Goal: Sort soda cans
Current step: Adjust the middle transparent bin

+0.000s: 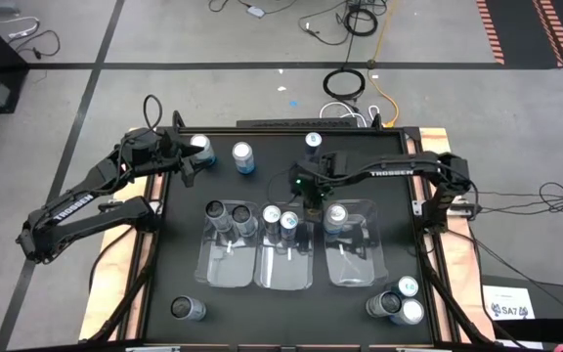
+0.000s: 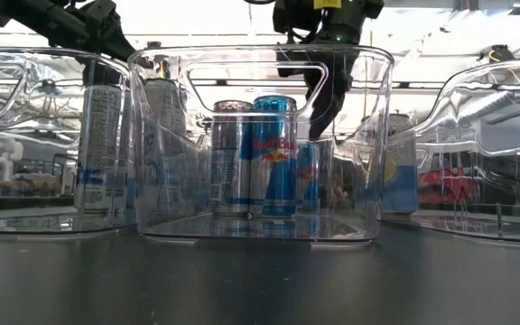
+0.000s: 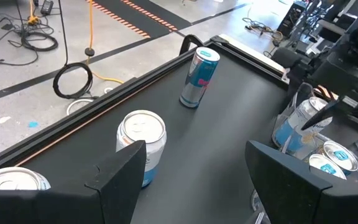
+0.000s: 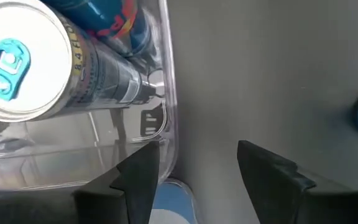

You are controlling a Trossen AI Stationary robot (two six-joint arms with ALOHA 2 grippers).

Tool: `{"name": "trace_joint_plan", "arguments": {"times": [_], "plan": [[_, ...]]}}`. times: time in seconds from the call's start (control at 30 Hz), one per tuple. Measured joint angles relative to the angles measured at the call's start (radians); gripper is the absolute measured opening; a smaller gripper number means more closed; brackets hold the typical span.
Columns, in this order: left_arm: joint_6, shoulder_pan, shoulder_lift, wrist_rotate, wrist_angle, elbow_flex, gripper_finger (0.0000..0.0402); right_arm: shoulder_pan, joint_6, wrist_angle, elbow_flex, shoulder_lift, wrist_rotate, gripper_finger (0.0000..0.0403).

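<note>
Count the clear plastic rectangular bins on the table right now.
3, side by side mid-table: left clear plastic rectangular bin, middle bin, right bin. None seems hidden.

The left arm reaches from the table's left edge toward the far left corner, elbow bent, its gripper (image 1: 186, 159) high over the surface with the two fingers (image 3: 120, 171) standing apart. The right arm stretches from the right edge across toward the middle, forearm level, wrist turned down. Its gripper (image 1: 311, 200) points straight downward, and its dark fingers (image 4: 272, 171) are parted with a clear gap between them
</note>
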State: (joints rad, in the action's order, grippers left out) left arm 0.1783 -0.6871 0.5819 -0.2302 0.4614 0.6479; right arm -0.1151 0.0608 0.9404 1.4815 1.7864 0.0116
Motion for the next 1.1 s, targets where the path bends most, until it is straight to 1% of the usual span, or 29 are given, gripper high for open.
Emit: {"name": "trace_joint_plan", "arguments": {"times": [0.1, 0.2, 0.47, 0.57, 0.87, 0.97, 1.1], "plan": [[0.000, 0.000, 0.000, 0.000, 0.000, 0.000, 0.0284, 0.006, 0.001, -0.005, 0.001, 0.007, 0.010, 0.0210], [0.000, 0.000, 0.000, 0.000, 0.000, 0.000, 0.0284, 0.009, 0.002, -0.011, 0.001, 0.019, 0.047, 0.0210], [0.000, 0.000, 0.000, 0.000, 0.000, 0.000, 0.0284, 0.013, -0.002, -0.018, 0.001, 0.082, 0.034, 0.0206], [0.000, 0.000, 0.000, 0.000, 0.000, 0.000, 0.0284, 0.013, -0.002, -0.003, 0.001, 0.105, 0.036, 0.0186], [0.000, 0.000, 0.000, 0.000, 0.000, 0.000, 0.0284, 0.008, -0.009, 0.029, 0.002, 0.119, 0.031, 0.0090], [0.000, 0.000, 0.000, 0.000, 0.000, 0.000, 0.0284, 0.005, -0.031, 0.030, 0.002, 0.119, 0.033, 0.0070], [0.000, 0.000, 0.000, 0.000, 0.000, 0.000, 0.0284, 0.005, -0.055, 0.014, 0.001, 0.119, 0.032, 0.0055]]}}
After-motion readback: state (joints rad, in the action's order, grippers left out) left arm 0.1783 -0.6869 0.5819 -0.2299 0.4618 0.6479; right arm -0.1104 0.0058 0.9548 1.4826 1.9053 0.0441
